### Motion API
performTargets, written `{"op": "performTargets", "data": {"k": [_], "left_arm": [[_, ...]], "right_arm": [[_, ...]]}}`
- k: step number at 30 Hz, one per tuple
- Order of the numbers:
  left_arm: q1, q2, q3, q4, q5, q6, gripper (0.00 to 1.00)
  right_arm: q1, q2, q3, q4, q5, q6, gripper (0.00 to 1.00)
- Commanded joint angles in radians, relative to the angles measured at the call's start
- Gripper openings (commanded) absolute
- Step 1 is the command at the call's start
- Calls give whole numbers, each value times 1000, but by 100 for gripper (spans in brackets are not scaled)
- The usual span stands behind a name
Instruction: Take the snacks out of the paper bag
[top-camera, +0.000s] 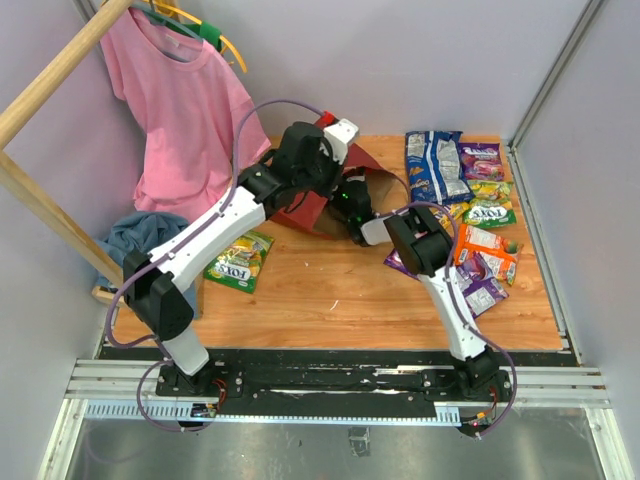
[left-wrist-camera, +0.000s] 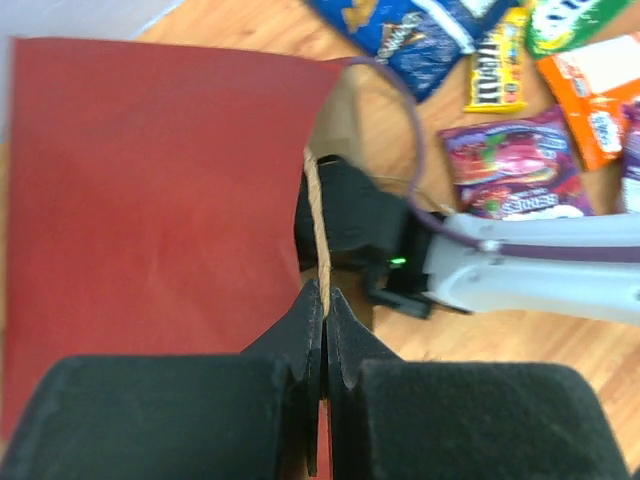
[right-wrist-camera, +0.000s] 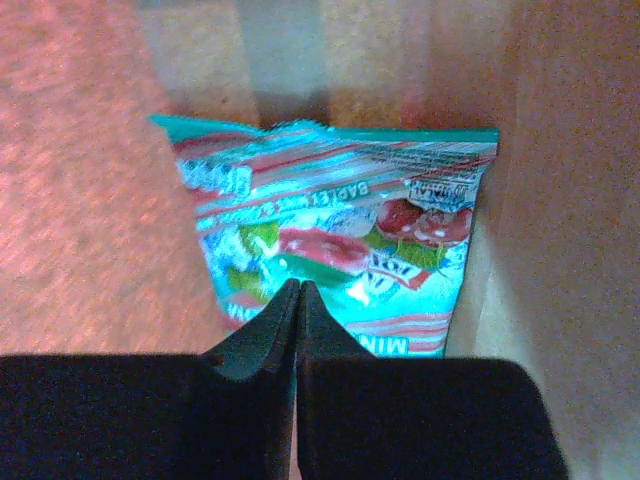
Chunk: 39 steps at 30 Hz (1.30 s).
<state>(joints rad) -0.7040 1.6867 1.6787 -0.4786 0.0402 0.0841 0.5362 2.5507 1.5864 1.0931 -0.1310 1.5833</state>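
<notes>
The red paper bag (top-camera: 308, 208) lies on its side at mid-table, its mouth toward the right. My left gripper (left-wrist-camera: 325, 296) is shut on its thin twisted handle (left-wrist-camera: 318, 220), beside the red bag wall (left-wrist-camera: 150, 200). My right arm (top-camera: 425, 245) reaches into the bag's mouth. Inside, between kraft walls, my right gripper (right-wrist-camera: 298, 287) is shut in front of a teal snack packet (right-wrist-camera: 350, 230). Other snacks lie outside on the right: a blue-white cookie bag (top-camera: 435, 165), a purple packet (top-camera: 483, 160), an orange packet (top-camera: 487, 245). A green packet (top-camera: 240, 260) lies on the left.
A pink shirt (top-camera: 190, 110) hangs from a wooden rail (top-camera: 50, 75) at the back left, with a blue cloth heap (top-camera: 140, 235) below it. Grey walls close in the wooden table (top-camera: 330, 295) on the left, back and right.
</notes>
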Motion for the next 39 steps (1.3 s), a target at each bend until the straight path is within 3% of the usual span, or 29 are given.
{"op": "performTargets", "data": {"k": [1, 8, 15, 19, 23, 25, 34, 39], "left_arm": [[34, -64, -39, 73, -174, 7, 1], [50, -79, -89, 114, -372, 23, 0], [52, -104, -108, 113, -347, 6, 0], [52, -126, -111, 97, -302, -19, 1], [45, -142, -109, 99, -202, -59, 0], [28, -138, -104, 97, -188, -65, 0], [-60, -49, 4, 29, -215, -69, 0], [-67, -35, 23, 41, -202, -79, 0]], "right_arm": [[-24, -124, -142, 124, 10, -3, 1], [-21, -278, -345, 133, 30, 13, 1], [-24, -352, -398, 8, 59, -72, 1], [-22, -338, -327, -117, 23, -136, 3], [-15, -313, -249, -238, 18, -199, 43], [-13, -299, -229, -248, 21, -216, 54], [-12, -223, -26, -407, 7, -417, 76], [-2, -226, -39, -441, 2, -498, 84]]}}
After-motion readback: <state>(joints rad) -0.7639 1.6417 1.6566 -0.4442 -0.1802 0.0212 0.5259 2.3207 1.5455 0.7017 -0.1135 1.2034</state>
